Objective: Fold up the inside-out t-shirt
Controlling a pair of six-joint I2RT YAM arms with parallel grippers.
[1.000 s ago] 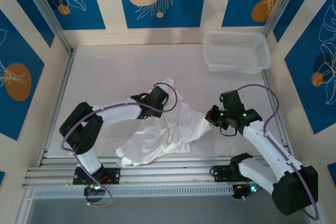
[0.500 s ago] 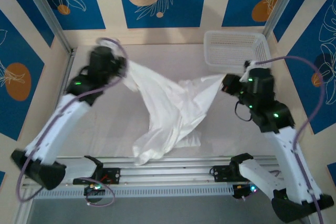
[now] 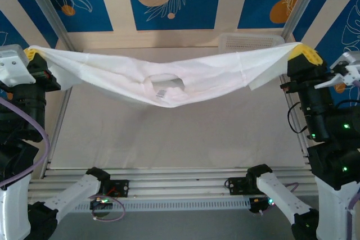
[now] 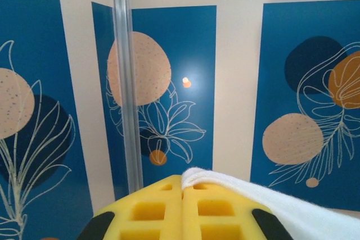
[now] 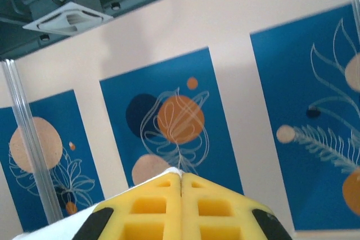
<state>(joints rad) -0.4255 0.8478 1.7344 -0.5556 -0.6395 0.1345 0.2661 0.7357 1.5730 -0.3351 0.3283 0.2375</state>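
While the two arms stand raised and wide apart, the inside-out t-shirt (image 3: 112,74) hangs stretched in the air above the table (image 3: 180,133). It sags at the middle, with the neck tag (image 3: 161,92) visible. The left claw (image 3: 32,54) and right claw (image 3: 304,54) are each clamped tight on one end of the cloth.

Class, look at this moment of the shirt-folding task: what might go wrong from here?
1. The left gripper and right gripper each pinch only a narrow edge of the t-shirt, so the stretched cloth may slip free.
2. The basket sits by the shirt's right end, and lowering there might snag it.
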